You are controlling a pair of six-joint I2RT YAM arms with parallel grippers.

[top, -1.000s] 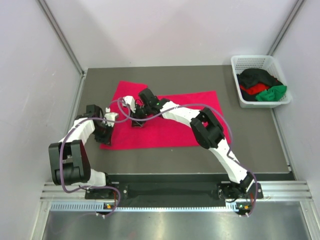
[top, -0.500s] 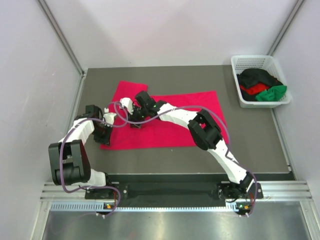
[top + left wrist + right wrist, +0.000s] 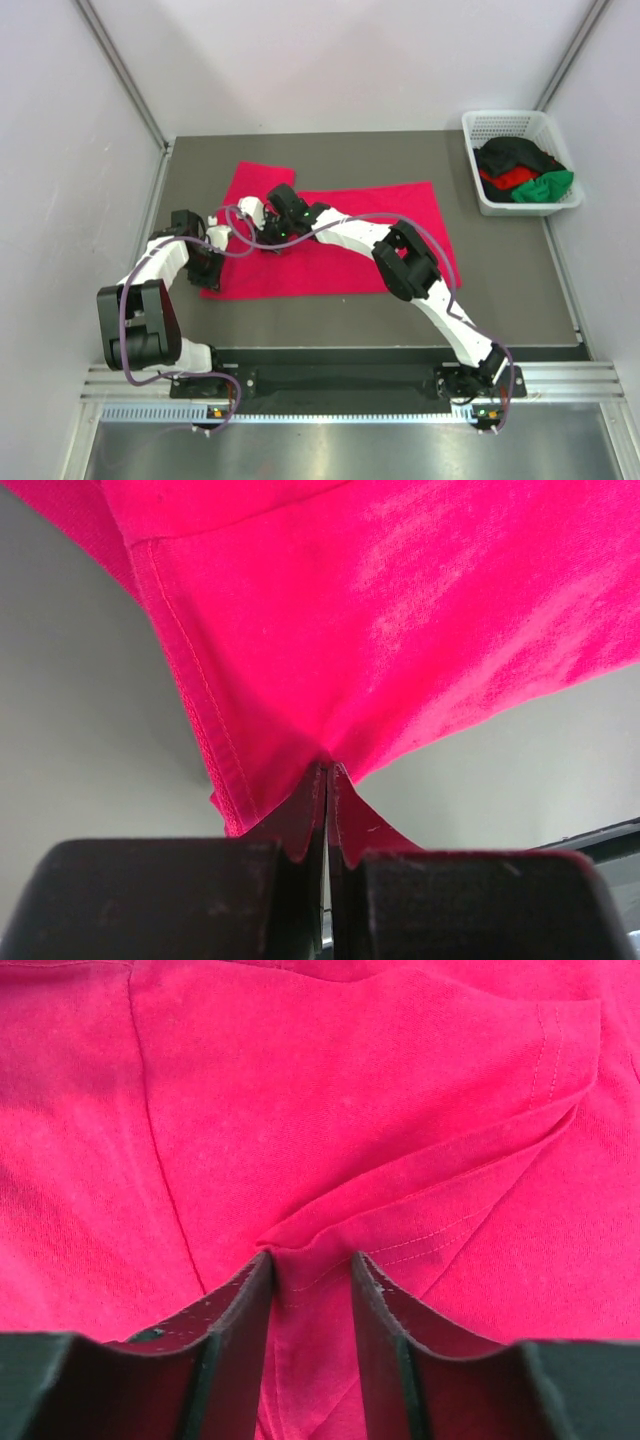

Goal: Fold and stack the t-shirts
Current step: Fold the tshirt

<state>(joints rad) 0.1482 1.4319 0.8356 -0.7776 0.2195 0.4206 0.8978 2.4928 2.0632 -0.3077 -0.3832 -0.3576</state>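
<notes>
A crimson-pink t-shirt (image 3: pixel 350 245) lies spread flat on the dark table. My left gripper (image 3: pixel 209 264) is at its near left corner, shut on the hemmed edge, which the left wrist view shows pinched between the tips (image 3: pixel 328 770) and lifted a little off the table. My right gripper (image 3: pixel 268 232) is over the shirt's left part near the sleeve. In the right wrist view (image 3: pixel 312 1260) its jaws stand a little apart with a raised fold of the pink cloth (image 3: pixel 350 1090) lying between them, not yet gripped. Black (image 3: pixel 515 155), red (image 3: pixel 503 179) and green (image 3: pixel 550 186) shirts lie bunched in the basket.
A white mesh basket (image 3: pixel 500 121) stands at the far right corner of the table. Grey walls close in the left, back and right sides. Both arms reach over the table's left half; the right arm lies across the shirt.
My right gripper has moved a little to the left across the shirt, not yet holding the fold. The left gripper has stayed at the near left corner.
</notes>
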